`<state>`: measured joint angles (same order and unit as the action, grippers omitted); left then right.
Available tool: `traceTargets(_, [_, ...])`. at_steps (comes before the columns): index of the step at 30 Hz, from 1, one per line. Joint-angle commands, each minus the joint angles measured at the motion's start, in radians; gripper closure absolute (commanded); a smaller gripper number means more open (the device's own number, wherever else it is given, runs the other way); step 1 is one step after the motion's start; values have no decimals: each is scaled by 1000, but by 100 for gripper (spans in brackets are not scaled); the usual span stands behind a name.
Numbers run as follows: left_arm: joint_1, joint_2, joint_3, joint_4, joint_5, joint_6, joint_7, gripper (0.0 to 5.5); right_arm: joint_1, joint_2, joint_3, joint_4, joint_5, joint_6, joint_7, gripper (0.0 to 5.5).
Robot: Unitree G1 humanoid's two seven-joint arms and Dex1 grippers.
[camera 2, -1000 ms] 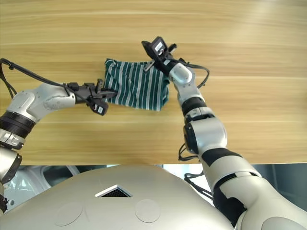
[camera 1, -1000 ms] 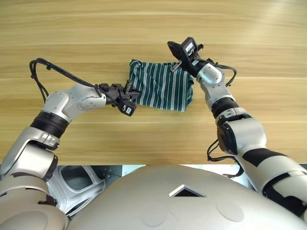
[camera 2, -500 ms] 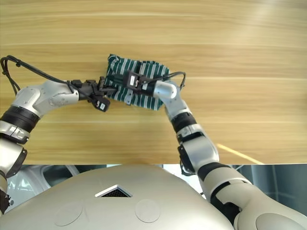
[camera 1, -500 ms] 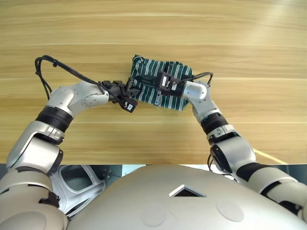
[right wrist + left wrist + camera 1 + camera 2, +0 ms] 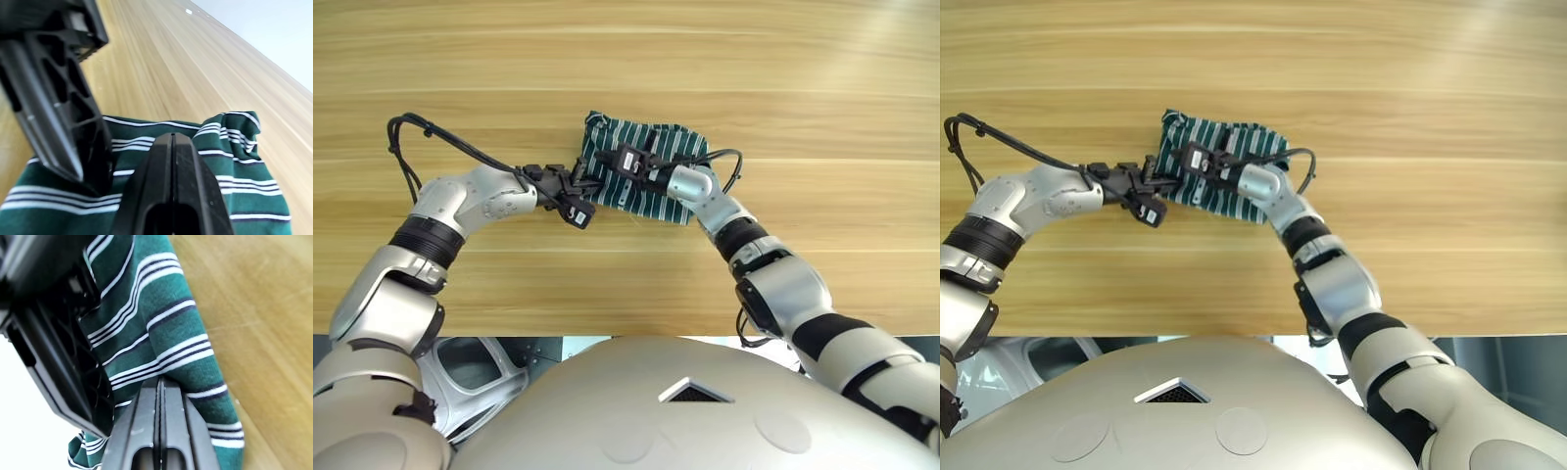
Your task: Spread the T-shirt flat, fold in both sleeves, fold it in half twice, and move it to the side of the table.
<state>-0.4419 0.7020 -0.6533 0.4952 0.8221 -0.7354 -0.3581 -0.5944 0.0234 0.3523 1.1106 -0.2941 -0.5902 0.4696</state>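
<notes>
T-shirt (image 5: 671, 137) folded on wooden table (image 5: 803, 98); left fingers (image 5: 146, 431) pinch its edge; right fingers (image 5: 186, 186), just beside, pressed together on top.

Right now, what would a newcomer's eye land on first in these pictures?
The green striped T-shirt, folded into a small bundle near the middle of the wooden table, stands out first. Both arms converge on it: the left gripper pinches its left edge, and the right gripper reaches across it from the right, ending close to the left one.
</notes>
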Motion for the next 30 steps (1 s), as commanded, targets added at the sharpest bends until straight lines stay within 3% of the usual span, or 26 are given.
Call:
traceTargets(1, [32, -12, -47, 33, 52, 9, -30, 550, -58, 10, 9, 58, -39, 46, -89, 549])
traceTargets(14, [39, -25, -55, 39, 52, 16, -26, 550, -112, -16, 5, 216, -121, 283, -350, 549])
traceTargets(30, [31, -51, -81, 108, 54, 28, 23, 550, -40, -236, -291, 255, 73, 402, -368, 549])
